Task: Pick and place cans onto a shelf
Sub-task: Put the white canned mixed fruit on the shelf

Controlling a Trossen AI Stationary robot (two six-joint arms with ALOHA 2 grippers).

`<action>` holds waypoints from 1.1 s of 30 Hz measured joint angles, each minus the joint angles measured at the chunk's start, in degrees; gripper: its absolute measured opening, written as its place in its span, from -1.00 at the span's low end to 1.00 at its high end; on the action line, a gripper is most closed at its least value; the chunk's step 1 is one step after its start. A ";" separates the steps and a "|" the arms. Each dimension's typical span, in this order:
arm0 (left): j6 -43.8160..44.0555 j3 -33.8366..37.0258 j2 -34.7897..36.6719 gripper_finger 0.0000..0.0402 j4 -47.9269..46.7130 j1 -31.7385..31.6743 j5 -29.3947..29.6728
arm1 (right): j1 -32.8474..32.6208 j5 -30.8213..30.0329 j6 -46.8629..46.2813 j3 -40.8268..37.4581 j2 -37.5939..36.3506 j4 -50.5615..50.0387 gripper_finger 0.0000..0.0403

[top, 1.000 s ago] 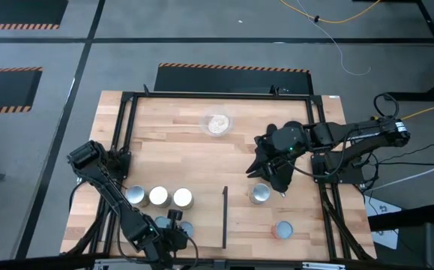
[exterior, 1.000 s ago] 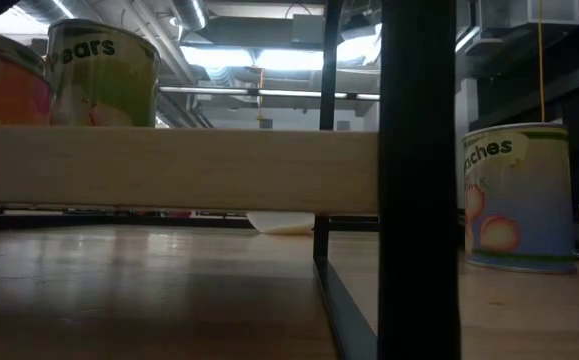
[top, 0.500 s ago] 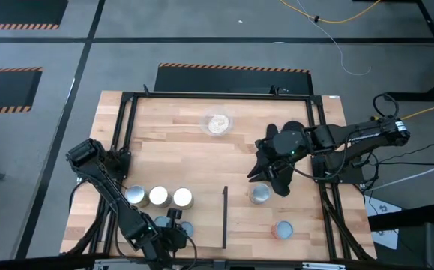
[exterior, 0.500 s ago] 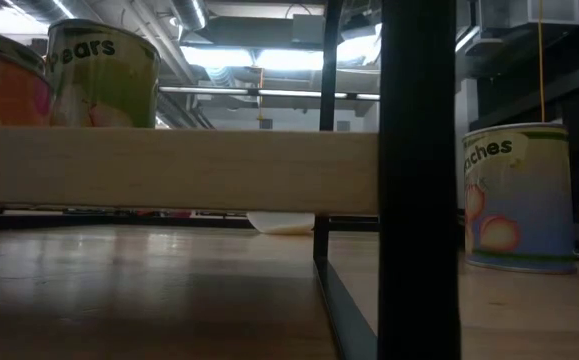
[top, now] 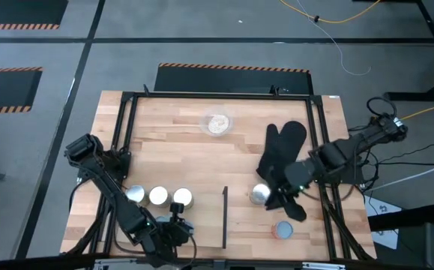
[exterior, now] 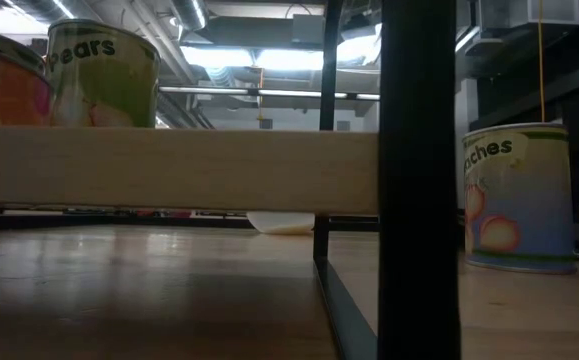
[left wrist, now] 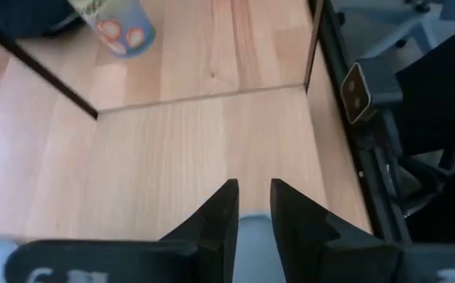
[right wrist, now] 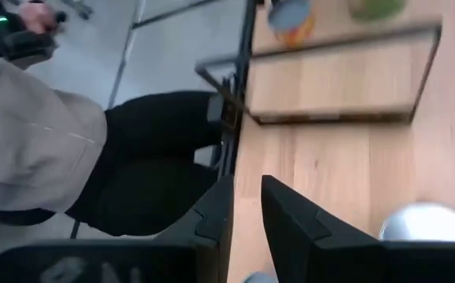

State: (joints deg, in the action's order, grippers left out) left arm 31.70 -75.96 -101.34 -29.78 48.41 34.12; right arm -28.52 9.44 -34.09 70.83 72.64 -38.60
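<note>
High view: three pale-topped short tins (top: 159, 196) sit in a row on the light-wood shelf panel (top: 202, 217), lower left. Silvery tin (top: 259, 194) and blue-topped tin (top: 282, 229) wait lower right (two left, at least). Left gripper (top: 173, 227), bottom left: fingers nearly together, empty. Right wrist view: right gripper (right wrist: 247, 206) narrow-gapped, empty.

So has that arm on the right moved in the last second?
Yes. The right gripper has swung toward the table's near edge, beside the silvery can.
</note>
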 joint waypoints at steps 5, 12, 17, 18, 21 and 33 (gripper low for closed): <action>-2.29 0.00 -0.02 -0.66 1.30 -0.65 -0.22 | -7.36 -7.07 -11.73 0.00 0.00 -3.97 -0.65; -2.25 0.00 -0.04 -0.68 1.63 -0.62 -0.24 | -13.62 -16.78 -26.13 0.00 0.00 -7.98 -0.65; -2.29 0.00 -0.07 -0.68 2.22 -0.62 -0.18 | -17.98 -21.77 -36.14 0.00 0.90 -13.97 -0.65; -2.29 0.00 -0.07 -0.68 2.22 -0.62 -0.17 | -18.84 -21.87 -38.15 0.00 1.41 -14.81 -0.65; -2.29 0.00 -0.07 -0.68 2.32 -0.62 -0.15 | -21.33 -21.81 -43.18 0.00 3.81 -16.24 -0.65; -2.36 0.00 -0.09 -0.68 2.49 -0.62 -0.13 | -25.39 -13.76 -49.61 0.00 15.04 -17.12 -0.65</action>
State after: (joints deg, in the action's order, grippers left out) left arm 29.34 -75.96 -101.43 -27.29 47.79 34.00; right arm -53.91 -4.32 -83.70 70.83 87.68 -55.72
